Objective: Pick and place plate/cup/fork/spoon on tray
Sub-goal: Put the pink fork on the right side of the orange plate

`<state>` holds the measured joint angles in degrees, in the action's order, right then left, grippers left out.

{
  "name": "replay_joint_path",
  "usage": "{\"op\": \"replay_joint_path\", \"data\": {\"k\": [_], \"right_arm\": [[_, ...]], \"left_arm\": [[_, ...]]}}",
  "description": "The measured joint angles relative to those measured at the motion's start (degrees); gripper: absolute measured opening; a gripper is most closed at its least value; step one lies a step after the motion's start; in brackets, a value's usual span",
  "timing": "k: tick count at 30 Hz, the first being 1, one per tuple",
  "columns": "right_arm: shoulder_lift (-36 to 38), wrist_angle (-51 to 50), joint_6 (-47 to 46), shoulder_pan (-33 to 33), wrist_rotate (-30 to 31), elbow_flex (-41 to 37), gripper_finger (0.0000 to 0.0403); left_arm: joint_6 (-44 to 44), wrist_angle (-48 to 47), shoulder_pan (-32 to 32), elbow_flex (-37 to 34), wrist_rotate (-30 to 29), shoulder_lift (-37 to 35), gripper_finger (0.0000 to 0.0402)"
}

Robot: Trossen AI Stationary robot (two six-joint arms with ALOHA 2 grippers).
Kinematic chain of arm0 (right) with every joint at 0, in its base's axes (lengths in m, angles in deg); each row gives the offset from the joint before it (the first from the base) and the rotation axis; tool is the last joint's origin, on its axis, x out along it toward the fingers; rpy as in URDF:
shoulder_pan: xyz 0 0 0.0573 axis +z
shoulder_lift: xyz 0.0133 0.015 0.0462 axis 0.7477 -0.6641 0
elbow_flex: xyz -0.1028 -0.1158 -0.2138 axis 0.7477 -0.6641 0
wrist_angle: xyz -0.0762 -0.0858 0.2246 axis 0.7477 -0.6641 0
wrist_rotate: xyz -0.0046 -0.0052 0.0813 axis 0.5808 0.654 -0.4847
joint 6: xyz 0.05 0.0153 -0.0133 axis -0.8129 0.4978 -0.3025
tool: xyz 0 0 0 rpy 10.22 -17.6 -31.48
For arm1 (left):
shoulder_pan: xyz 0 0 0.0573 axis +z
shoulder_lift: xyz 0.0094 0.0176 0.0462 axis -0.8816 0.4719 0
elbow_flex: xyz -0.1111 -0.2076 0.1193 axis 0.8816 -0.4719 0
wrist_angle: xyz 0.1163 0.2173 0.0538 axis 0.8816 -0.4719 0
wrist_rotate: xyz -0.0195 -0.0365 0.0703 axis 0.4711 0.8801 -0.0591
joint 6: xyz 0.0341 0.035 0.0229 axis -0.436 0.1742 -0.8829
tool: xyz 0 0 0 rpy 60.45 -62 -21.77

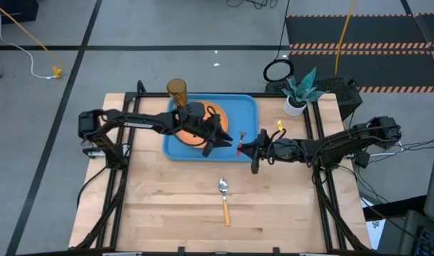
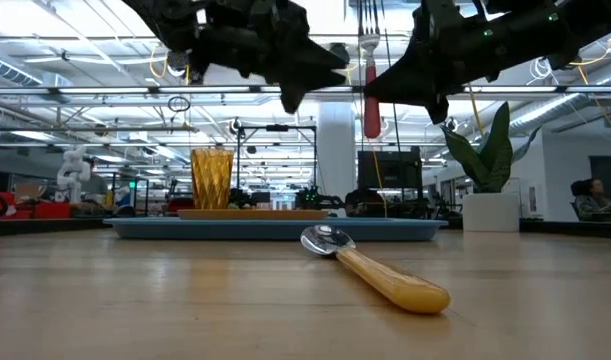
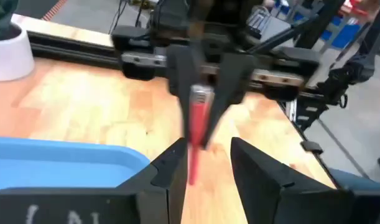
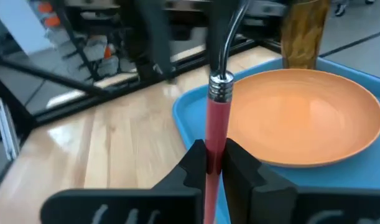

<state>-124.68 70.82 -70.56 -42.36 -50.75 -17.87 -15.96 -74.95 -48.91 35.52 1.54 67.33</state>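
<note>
I am in the middle of a handover of the fork (image 4: 217,118) above the right edge of the tray (image 1: 246,107). My right gripper (image 4: 215,163) has its fingers pinched tight on the red handle, tines pointing up, and the fork hangs in the air clear of the table. My left gripper (image 3: 205,169) faces it from over the tray with its fingers spread apart and nothing between them, the handle just ahead of its tips.

As I judge it, the fork is the piece in hand and the spoon comes after. The next move calls for carrying the fork over a bare part of the tray, beside the plate and not on it, lowering it until it nearly lies flat, then letting go gently so it does not bounce or roll.

The tray holds the orange plate (image 4: 308,118), which looks empty, and the amber cup (image 1: 177,91) stands upright at the tray's far left corner, just beyond the plate. The spoon (image 1: 224,199) lies on the bare wood near the front of the table, well apart from the tray, not yet picked up
</note>
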Motion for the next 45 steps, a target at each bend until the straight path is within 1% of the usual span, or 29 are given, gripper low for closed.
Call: {"op": "replay_joint_path", "data": {"k": [2,4,7,10,14,16,19,23,26,31,35,38,41,43,45], "right_arm": [[0.11,0.31,-1.68,-1.68,-2.11,0.00,0.0015],[0.11,0.00,-5.04,-4.22,-6.17,0.00,0.0015],[0.09,-0.84,-8.61,-8.14,-12.75,0.00,0.0015],[0.09,-2.22,-10.35,-11.93,-16.12,0.00,0.0016],[-0.49,-2.27,-12.11,-16.07,-18.92,0.00,0.0016],[-1.31,-2.47,-14.41,-16.87,-19.13,0.00,0.0017],[-2.40,-2.61,-17.84,-17.68,-19.30,0.00,0.0017],[-5.26,-2.18,-24.22,-19.98,-19.80,0.00,0.0017],[-7.95,-2.04,-29.44,-23.09,-23.14,0.00,0.0017],[-12.90,-3.26,-32.11,-27.55,-27.02,1.61,0.0017],[-17.23,-9.08,-31.88,-29.34,-29.51,6.62,0.0017],[-20.04,-15.22,-28.94,-29.97,-31.43,11.52,0.0017],[-21.87,-20.65,-27.43,-31.36,-31.52,15.00,0.0018],[-22.91,-22.02,-27.17,-32.46,-31.65,16.53,0.0018],[-23.80,-22.74,-27.22,-33.63,-33.30,17.49,0.0018]], "left_arm": [[-1.39,-3.23,-1.18,0.12,-1.91,-1.55,0.0125],[-2.97,-7.63,-2.73,-0.09,-3.69,-3.39,0.0126],[-5.81,-10.62,-5.54,0.09,-8.34,-5.54,0.0126],[-7.50,-11.80,-8.49,0.02,-13.04,-7.18,0.0126],[-8.72,-13.18,-10.98,0.07,-15.64,-9.94,0.0126],[-9.06,-15.55,-11.85,-0.01,-16.87,-11.72,0.0127],[-9.24,-16.33,-13.05,0.10,-18.64,-13.00,0.0127],[-9.46,-15.99,-14.22,0.02,-19.49,-13.32,0.0127],[-9.71,-15.35,-14.56,0.02,-19.59,-13.30,0.0127],[-9.68,-14.91,-14.58,0.02,-20.51,-13.30,0.0127],[-9.68,-13.72,-14.58,0.02,-20.53,-13.30,0.0127],[-10.04,-12.43,-14.57,0.02,-20.56,-13.30,0.0127],[-10.44,-11.93,-14.56,0.02,-20.56,-13.30,0.0127],[-10.78,-11.68,-14.56,0.02,-20.56,-13.30,0.0127],[-11.35,-11.29,-14.56,0.02,-20.56,-13.30,0.0127]]}}
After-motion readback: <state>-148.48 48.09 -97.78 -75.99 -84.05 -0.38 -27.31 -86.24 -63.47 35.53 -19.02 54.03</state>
